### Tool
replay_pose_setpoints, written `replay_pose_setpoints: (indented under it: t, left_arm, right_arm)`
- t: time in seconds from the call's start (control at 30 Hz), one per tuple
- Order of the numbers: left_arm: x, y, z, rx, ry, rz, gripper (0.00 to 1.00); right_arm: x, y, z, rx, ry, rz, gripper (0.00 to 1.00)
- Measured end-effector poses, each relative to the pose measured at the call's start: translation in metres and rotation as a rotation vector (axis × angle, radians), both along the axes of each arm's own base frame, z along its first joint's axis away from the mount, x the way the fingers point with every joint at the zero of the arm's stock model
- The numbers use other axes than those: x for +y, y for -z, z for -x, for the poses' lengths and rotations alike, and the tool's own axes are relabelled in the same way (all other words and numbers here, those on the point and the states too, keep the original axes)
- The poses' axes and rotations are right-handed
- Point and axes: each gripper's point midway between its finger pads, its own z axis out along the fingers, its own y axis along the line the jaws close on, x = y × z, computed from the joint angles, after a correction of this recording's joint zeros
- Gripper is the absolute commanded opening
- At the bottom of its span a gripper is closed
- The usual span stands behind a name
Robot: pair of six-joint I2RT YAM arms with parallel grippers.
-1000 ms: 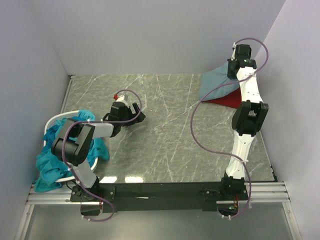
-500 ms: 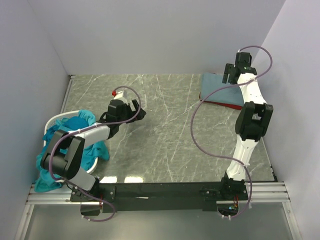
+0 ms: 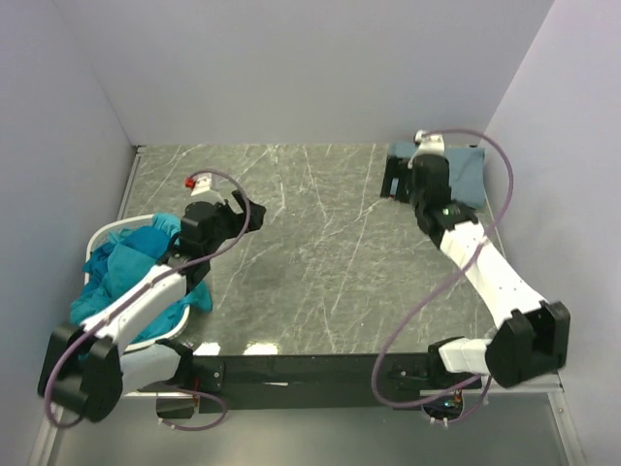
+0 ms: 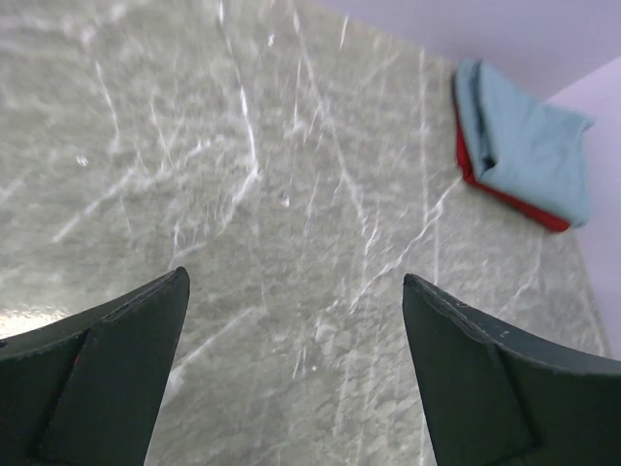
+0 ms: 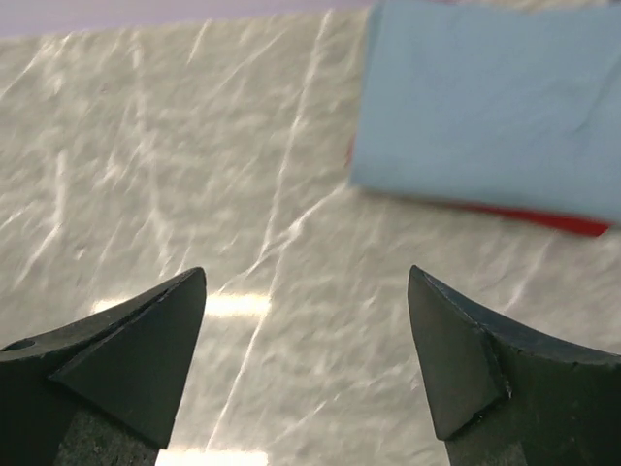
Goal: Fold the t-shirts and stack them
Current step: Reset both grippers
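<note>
Down at the near left, the teal t-shirts [image 3: 121, 282] lie heaped in the white basket [image 3: 105, 231], spilling over its near rim. Just beyond them the left gripper [image 3: 238, 212] hangs over the bare marble table [image 3: 320, 262], jaws spread wide with nothing between them. Across on the right, the right gripper [image 3: 396, 180] hovers above the table too, jaws wide apart and empty, right beside the stack in the far-right corner, where the slate-blue t-shirt [image 5: 485, 97] lies folded flat on the red t-shirt [image 5: 543, 219], only a thin red edge peeking out beneath it.
</note>
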Motion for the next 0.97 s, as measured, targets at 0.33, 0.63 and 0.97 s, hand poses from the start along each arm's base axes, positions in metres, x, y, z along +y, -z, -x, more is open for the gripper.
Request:
replay_pose_setpoints:
  t: [0.33, 0.63, 0.97]
  left_arm:
    - [0.044, -0.039, 0.042, -0.132, -0.143, 0.013, 0.99]
    - [0.073, -0.016, 0.061, -0.078, -0.252, -0.041, 0.99]
    - [0.083, -0.002, 0.065, -0.033, -0.296, -0.082, 0.99]
  right_arm:
    - [0.041, 0.064, 0.074, -0.003, -0.173, -0.168, 0.91]
    - [0.040, 0.073, 0.089, -0.048, -0.189, -0.202, 0.91]
    - [0.043, 0.063, 0.089, -0.089, -0.208, -0.226, 0.91]
